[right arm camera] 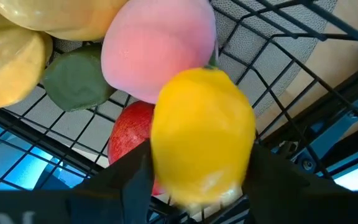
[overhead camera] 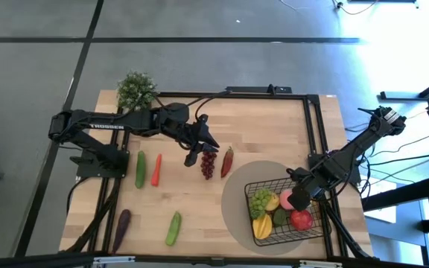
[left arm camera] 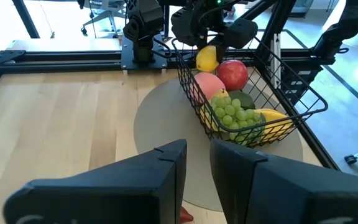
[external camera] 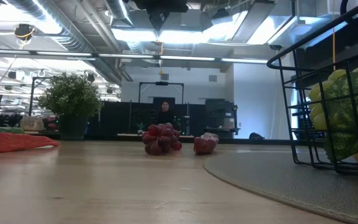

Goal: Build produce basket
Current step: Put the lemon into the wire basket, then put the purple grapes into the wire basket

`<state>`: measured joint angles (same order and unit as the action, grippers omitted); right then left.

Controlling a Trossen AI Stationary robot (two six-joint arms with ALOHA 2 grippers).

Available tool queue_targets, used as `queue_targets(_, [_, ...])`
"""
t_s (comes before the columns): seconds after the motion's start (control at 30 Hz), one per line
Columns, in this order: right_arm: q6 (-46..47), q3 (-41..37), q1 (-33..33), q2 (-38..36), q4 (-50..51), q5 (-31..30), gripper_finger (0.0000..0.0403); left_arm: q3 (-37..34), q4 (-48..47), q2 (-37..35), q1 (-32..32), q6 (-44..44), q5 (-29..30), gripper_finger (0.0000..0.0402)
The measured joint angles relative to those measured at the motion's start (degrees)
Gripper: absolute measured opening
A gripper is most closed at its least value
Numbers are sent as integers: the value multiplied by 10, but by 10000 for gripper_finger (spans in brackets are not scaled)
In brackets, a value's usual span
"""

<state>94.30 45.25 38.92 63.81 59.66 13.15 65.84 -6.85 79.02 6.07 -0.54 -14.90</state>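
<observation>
Basket (overhead camera: 313, 223) sits on the tabletop's round mat, partly filled; right end effector (overhead camera: 298, 199) cradles a lemon (right arm camera: 202, 134) over it, fingers parting. Left end effector (overhead camera: 196, 152), narrow, hovers above dark grapes (overhead camera: 208, 164), likely next.

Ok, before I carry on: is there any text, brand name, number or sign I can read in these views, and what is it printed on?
"TROSSEN": white lettering along the left arm, seen in the high view; small but just legible.
Nothing else reads: the basket, the produce in it and the wooden table show no labels.
The room behind the table in the low view has nothing sharp enough to read.
</observation>
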Motion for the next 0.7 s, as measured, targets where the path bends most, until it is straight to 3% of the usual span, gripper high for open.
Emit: queue_targets(0.7, [-5,20,0,0,-7,24,222,0,-5,0,0,0,0,60])
